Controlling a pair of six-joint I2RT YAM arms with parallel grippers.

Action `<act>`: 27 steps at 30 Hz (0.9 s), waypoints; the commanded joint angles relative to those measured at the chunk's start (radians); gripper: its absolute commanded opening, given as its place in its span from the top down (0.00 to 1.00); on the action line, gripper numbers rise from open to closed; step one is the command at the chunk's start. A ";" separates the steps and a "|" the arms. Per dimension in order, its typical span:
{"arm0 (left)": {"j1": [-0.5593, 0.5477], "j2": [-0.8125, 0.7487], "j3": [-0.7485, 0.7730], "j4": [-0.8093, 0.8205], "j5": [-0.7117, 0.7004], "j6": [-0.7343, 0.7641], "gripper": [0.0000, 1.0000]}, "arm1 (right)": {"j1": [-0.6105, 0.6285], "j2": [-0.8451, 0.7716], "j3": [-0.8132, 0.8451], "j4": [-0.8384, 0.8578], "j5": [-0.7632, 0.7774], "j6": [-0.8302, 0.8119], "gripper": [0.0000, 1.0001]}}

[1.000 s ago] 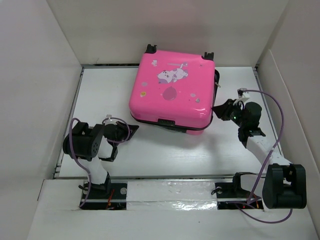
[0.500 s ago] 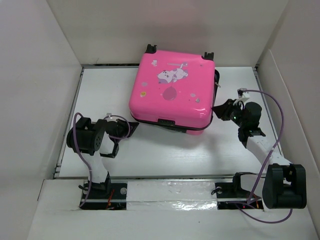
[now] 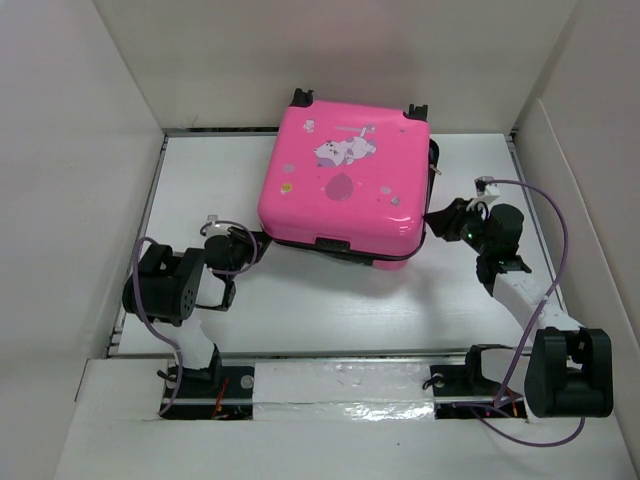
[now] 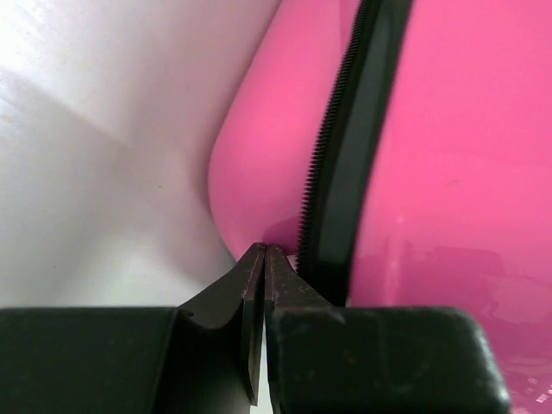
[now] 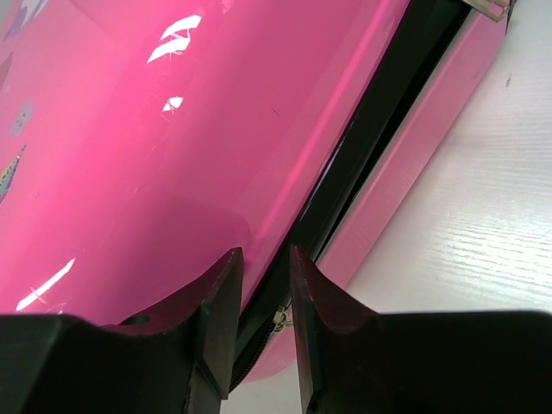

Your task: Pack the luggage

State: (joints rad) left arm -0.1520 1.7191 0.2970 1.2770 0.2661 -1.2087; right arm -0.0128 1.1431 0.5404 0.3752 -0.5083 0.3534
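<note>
Since a second ago my left gripper (image 3: 247, 245) has swung in against the near-left corner of the luggage (image 3: 345, 180), fingers pressed together. My right gripper (image 3: 437, 218) hasn't budged, fingers a sliver apart at the zipper (image 5: 375, 129); whether they're pinching anything, I cannot tell. I'd brace left and draw right along the seam. One suitcase, by the far edge.

No readable text; luggage (image 3: 345, 180) stickers pictorial only.

Left end effector (image 3: 258, 239) and right end effector (image 3: 434, 216) flank the pink luggage (image 3: 345, 180)
</note>
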 commanded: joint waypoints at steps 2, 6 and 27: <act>0.000 -0.094 0.047 0.644 0.012 0.014 1.00 | 0.004 -0.028 -0.007 0.028 -0.041 -0.013 0.57; 0.000 -0.174 0.057 0.602 0.015 0.031 1.00 | 0.004 -0.043 -0.022 0.025 -0.035 -0.005 0.45; -0.035 -0.311 0.206 0.361 0.039 0.078 1.00 | 0.004 -0.155 -0.074 -0.044 0.082 0.013 0.31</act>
State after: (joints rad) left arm -0.1497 1.4582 0.4229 1.1645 0.2504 -1.1347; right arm -0.0174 1.0187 0.4782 0.3401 -0.4629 0.3618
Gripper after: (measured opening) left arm 0.003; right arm 0.704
